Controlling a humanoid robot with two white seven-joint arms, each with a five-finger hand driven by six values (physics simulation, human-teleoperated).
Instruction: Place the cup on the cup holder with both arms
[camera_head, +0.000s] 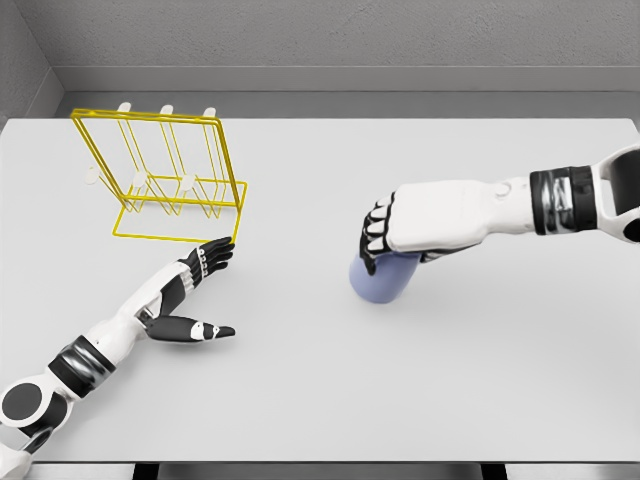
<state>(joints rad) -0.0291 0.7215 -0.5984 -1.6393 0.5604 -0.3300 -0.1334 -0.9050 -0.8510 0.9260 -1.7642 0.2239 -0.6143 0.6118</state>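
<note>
Left arm's shoulder end sits nearest the camera, cut off at the lower-left frame corner. Left hand (198, 290) lies low over the white table (320, 400), fingers spread flat & open, holding nothing; fingertips point at the near right corner of the yellow wire cup holder (160, 175), just short of its base frame, thumb splayed out on the side away from the holder. Holder stands upright near the table's far-left edge, w/ white-tipped pegs on thin rods; exact peg count hard to make out.

Cup (380, 277), pale blue-lavender, is well to the right of the holder, mid-table, w/ open tabletop between them. Right hand (400, 232) comes in from the right edge, fingers curled down over the cup's top & gripping it. Hand hides the cup's upper part, so rim, handle & whether it's upright or tipped can't be told.

Wide bare tabletop lies right of the holder, round the cup.
</note>
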